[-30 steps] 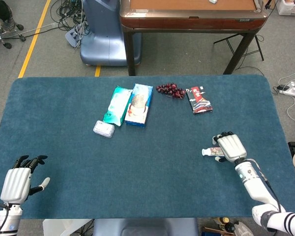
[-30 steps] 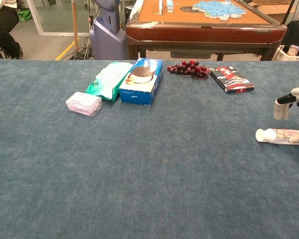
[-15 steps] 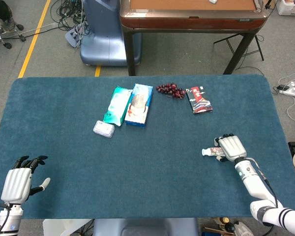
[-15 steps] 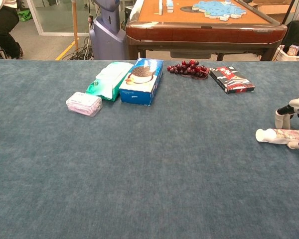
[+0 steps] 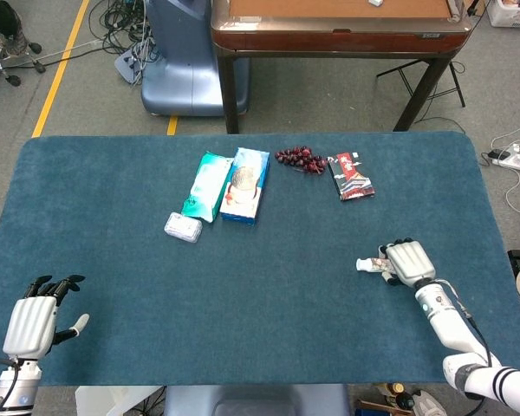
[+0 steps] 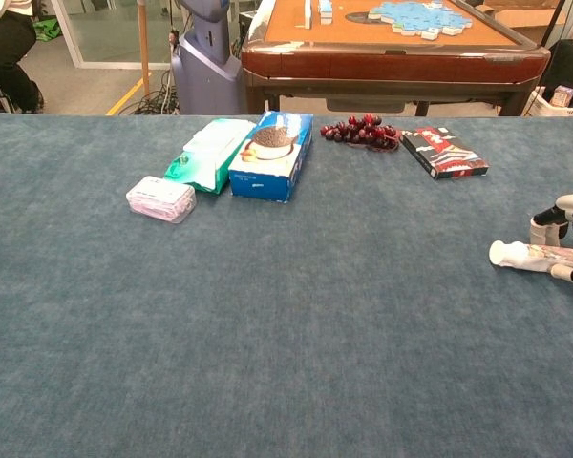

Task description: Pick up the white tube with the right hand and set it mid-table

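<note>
The white tube [image 5: 369,264] lies near the table's right edge, its white cap [image 6: 498,252] pointing left. My right hand [image 5: 406,261] sits over the tube's rear part, with fingers [image 6: 546,227] curled behind it and another in front, gripping it. In the chest view the tube [image 6: 535,256] looks slightly raised at the cap end, and most of the hand is cut off by the frame's edge. My left hand [image 5: 33,320] hovers at the near left corner with its fingers spread, holding nothing.
Far half of the blue table [image 5: 269,303]: a green wipes pack [image 5: 206,185], a blue box [image 5: 245,185], a small pink case [image 5: 183,227], dark grapes [image 5: 301,159] and a red-black packet [image 5: 351,176]. A wooden table [image 5: 338,30] stands beyond.
My right hand has drawn back and lowered onto the tube, its fingers closing round it. The tube's cap end has shifted slightly upward. The left hand is unchanged.
</note>
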Robot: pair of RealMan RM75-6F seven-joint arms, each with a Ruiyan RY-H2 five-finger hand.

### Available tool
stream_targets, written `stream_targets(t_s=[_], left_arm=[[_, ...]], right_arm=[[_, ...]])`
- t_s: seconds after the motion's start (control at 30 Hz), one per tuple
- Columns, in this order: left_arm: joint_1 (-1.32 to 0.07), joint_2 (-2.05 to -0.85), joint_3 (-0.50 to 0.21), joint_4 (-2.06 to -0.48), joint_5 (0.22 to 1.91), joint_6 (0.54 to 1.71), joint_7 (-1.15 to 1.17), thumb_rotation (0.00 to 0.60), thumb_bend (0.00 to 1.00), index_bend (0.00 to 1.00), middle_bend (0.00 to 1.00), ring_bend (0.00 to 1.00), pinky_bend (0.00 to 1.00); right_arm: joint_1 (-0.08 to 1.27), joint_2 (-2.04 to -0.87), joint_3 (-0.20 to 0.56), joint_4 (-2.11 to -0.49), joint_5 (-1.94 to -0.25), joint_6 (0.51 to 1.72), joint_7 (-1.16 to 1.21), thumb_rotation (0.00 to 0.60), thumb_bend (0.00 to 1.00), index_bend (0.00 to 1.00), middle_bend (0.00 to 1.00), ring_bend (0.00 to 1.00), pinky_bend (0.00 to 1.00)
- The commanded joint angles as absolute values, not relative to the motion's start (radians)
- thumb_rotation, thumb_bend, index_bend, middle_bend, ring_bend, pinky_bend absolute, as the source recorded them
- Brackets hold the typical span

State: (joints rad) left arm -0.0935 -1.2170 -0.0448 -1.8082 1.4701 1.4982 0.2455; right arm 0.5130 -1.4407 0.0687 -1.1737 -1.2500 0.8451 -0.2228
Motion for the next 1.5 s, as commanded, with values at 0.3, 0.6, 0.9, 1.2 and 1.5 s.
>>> stream_targets(t_s=[0.3, 0.6, 0.9, 1.2, 1.5], left_arm=[[-0.123, -1.184, -0.045, -1.817, 1.484, 1.453, 0.244, 0.600, 0.20, 0.26, 0.39, 0.37, 0.14], [-0.219, -1.099, -0.073, -1.818, 1.507, 1.334, 0.209, 0.600, 0.20, 0.26, 0.42, 0.37, 0.14], [-0.355, -1.039, -0.102, -1.774, 1.575, 1.193, 0.137, 0.600, 0.20, 0.25, 0.46, 0.39, 0.14], [-0.507, -1.008, -0.085, -1.755, 1.690, 1.035, 0.067, 0.600, 0.20, 0.17, 0.48, 0.41, 0.14], [-0.639, -1.003, -0.062, -1.782, 1.744, 0.887, 0.038, 0.600, 0.20, 0.14, 0.48, 0.41, 0.14]], right_arm=[[0.545, -1.403, 0.086, -1.248, -1.259, 0.820, -0.170, 0.600, 0.75, 0.69, 0.68, 0.49, 0.34], [0.648, -1.302, 0.125, -1.390, -1.260, 0.706, -0.161, 0.600, 0.86, 0.78, 0.74, 0.57, 0.36], [0.799, -1.171, 0.177, -1.564, -1.308, 0.575, -0.161, 0.600, 0.87, 0.79, 0.74, 0.59, 0.36], [0.938, -1.128, 0.200, -1.669, -1.374, 0.486, -0.194, 0.600, 0.87, 0.81, 0.75, 0.62, 0.37], [1.044, -1.160, 0.201, -1.693, -1.347, 0.445, -0.273, 0.600, 0.87, 0.81, 0.75, 0.62, 0.37]])
